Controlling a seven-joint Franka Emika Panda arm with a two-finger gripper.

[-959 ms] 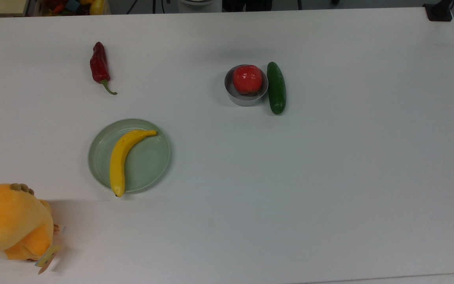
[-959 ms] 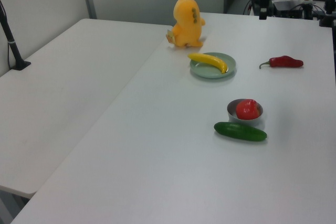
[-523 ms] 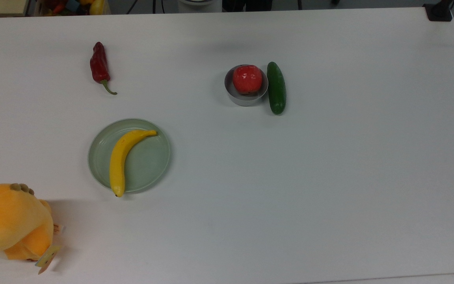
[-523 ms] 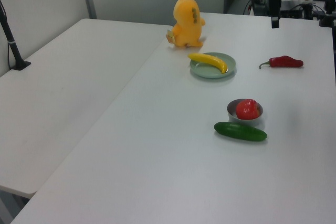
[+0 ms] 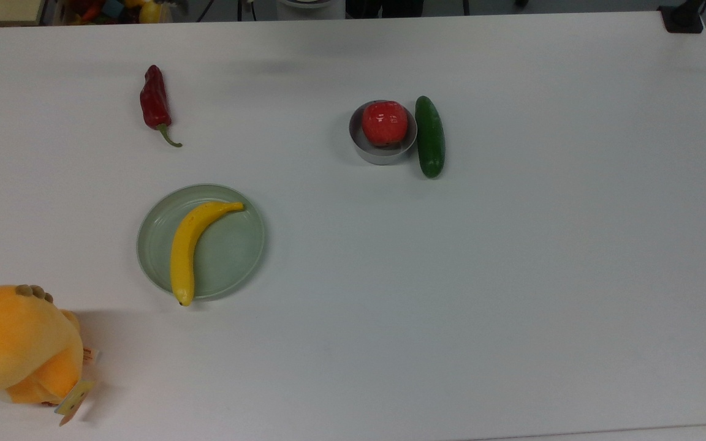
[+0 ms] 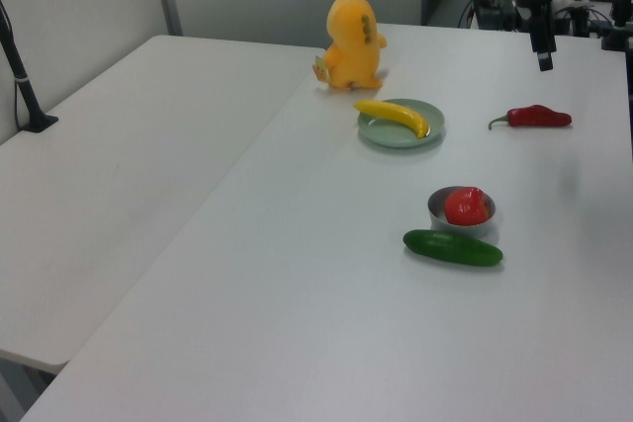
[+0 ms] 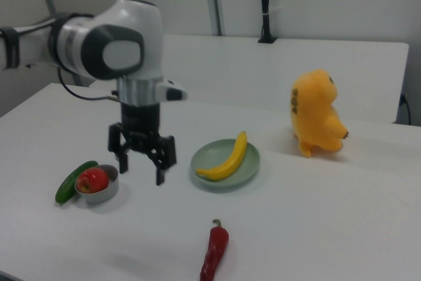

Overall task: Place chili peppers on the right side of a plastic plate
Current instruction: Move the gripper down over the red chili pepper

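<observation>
Item: my gripper, seen left of centre in the right view, fingers spread wide and pointing down, holding nothing and touching nothing, hanging in the air above the table. In the left view it shows near the upper right corner, above and behind the pepper. Item: chili pepper, dark red with a curved green stem, lying alone on the table in the upper left of the top view, at the bottom centre of the right view, and at right of the left view; well apart from the plate. Item: plastic plate, pale green, lower left of centre in the top view, carrying a banana that runs along its left half and overhangs the rim at the lower end. Item: apple in a small grey bowl with a cucumber touching its side, centre of the top view; not wanted. Item: orange plush toy, lower left corner of the top view. Step in hand, as I judge it: approach for the pick. To do it well I should centre over the thick body of the pepper, not the thin stem, turn my fingers across its length, and descend straight so the pads close on both flanks without rolling it.
</observation>
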